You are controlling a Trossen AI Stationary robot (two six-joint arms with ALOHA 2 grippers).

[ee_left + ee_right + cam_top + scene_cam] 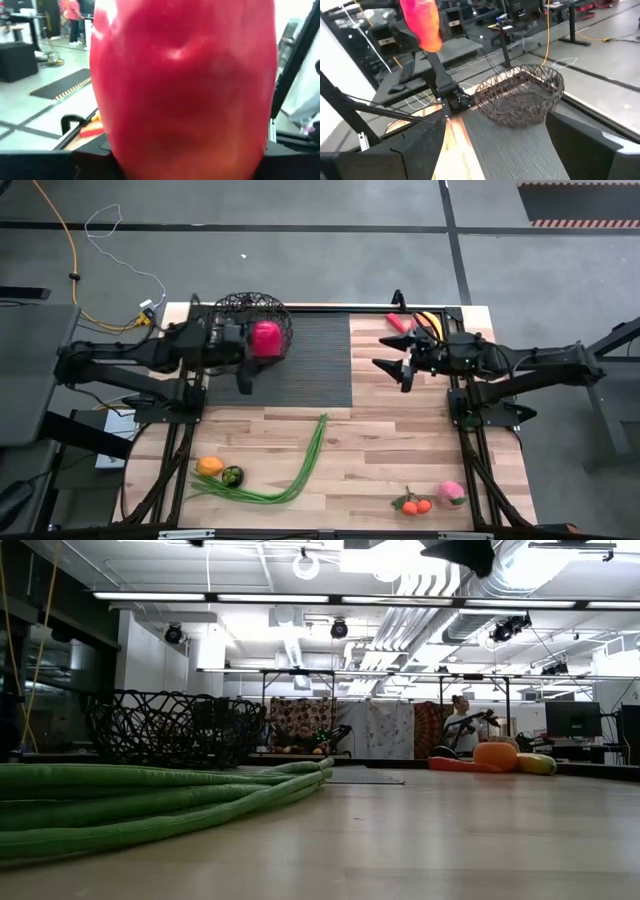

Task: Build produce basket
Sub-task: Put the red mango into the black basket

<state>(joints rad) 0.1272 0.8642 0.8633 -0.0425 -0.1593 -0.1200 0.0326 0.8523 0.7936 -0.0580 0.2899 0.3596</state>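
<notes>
- The basket (252,326) sits directly beneath my left end effector (262,340), which grips a red-pink fruit (266,338) above its near rim.
- My right end effector (392,368) waits released, well apart from the basket.

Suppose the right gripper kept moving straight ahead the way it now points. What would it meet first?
Probably the basket. The right gripper, open above the wooden tabletop, points across toward it; the red-pink fruit hangs higher in the left gripper. Depth is uncertain.
</notes>
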